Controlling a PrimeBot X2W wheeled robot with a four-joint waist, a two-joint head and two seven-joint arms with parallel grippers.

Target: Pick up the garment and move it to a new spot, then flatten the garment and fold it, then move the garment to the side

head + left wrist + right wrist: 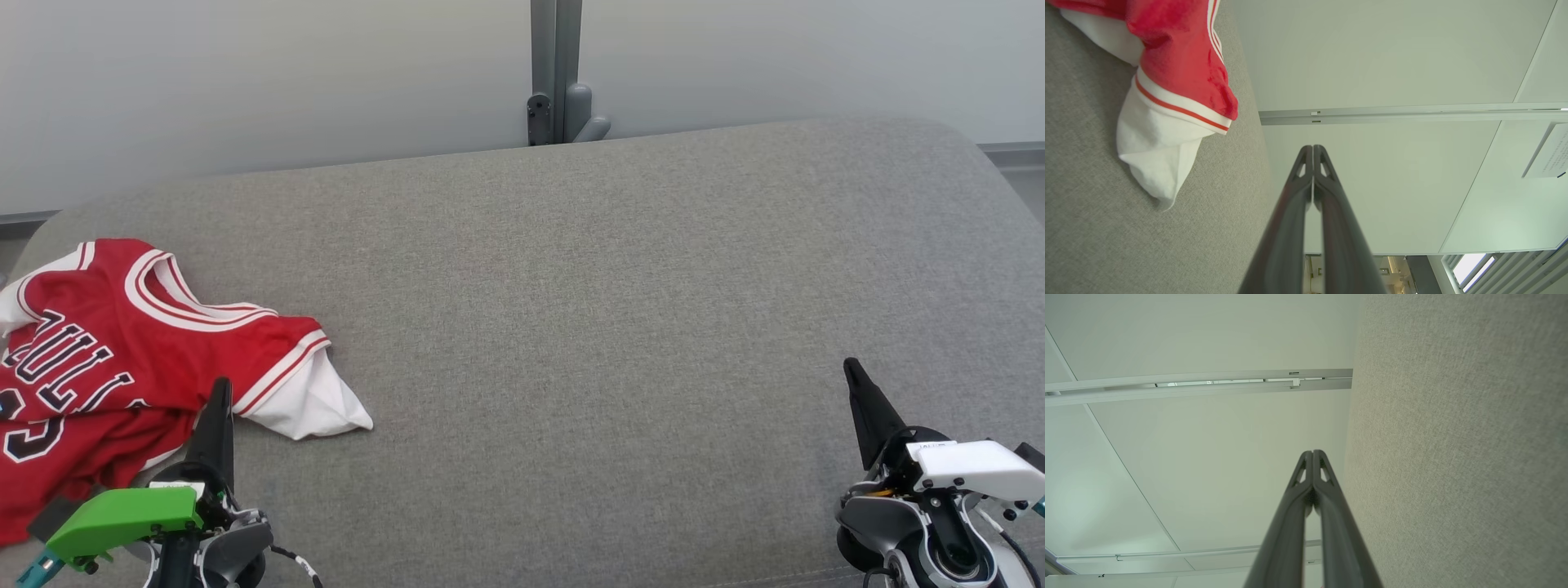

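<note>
Our left pincer [221, 385] is pressed fully closed, its two dark fingers meeting at the tips, and it holds nothing. In the left wrist view the tips stand against the pale wall [1372, 61], clear of any cloth. Our right pincer [850, 365] is closed just as tightly and is likewise empty, touching nothing that we can see.

In the head view the left arm sits at 7 o'clock, with its green housing [122, 514] low and its fingers pointing towards 12. The right arm sits at 4 o'clock under a white housing [971, 465], its fingers leaning towards 11. Both hang above the grey cushion [571, 327], and a grey post [555, 73] stands against the wall at 12 o'clock.

The red jersey [122, 343] lies crumpled on the cushion at 9 o'clock of the head view, running off the left edge. From the left fingertips it spreads from 9 round to 12 o'clock, just beside them, and the finger overlaps its lower edge in that view. Its white sleeve [306, 404] juts out at 3 o'clock of those tips. The jersey is well apart from the right pincer, at its 9 o'clock.
</note>
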